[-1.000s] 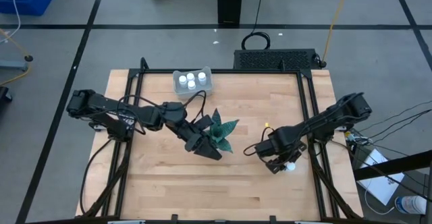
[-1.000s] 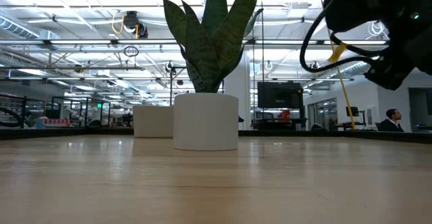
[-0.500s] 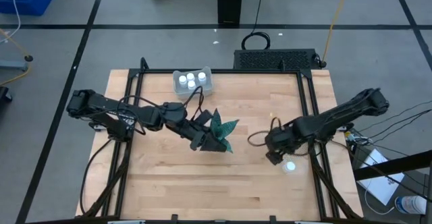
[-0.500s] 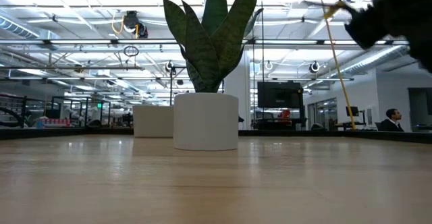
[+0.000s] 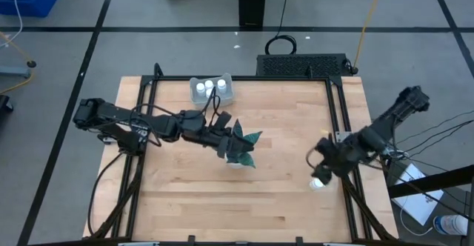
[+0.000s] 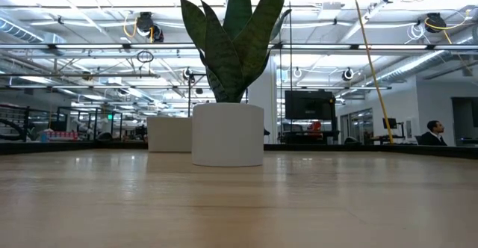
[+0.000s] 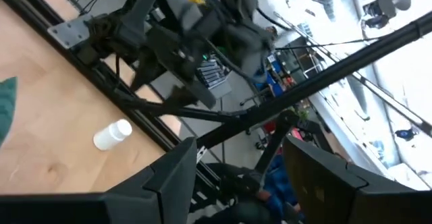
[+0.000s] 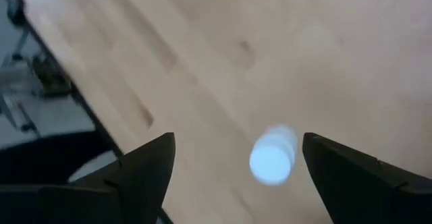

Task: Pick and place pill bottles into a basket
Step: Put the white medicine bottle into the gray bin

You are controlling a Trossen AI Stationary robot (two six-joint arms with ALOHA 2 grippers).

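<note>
At the high view's lower right, the small white cylindrical pill bottle [image 5: 318, 183] apparently stands upright just below the empty, wide-open right gripper [image 5: 324, 173], far nearer than the left arm's.

Robotics lab (open hall): ceiling trusses [image 6: 89, 50], monitor [image 6: 308, 104].

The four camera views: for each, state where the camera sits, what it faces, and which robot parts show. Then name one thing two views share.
High view: overhead, straight down on the table; both arms, basket, plant.
Low view: at tabletop height, level across at the plant's pot; hardly any arm.
Left wrist view: past its two open fingers, toward the right arm.
Right wrist view: down between open fingers.
Shared: the standing pill bottle shows in both wrist views.
</note>
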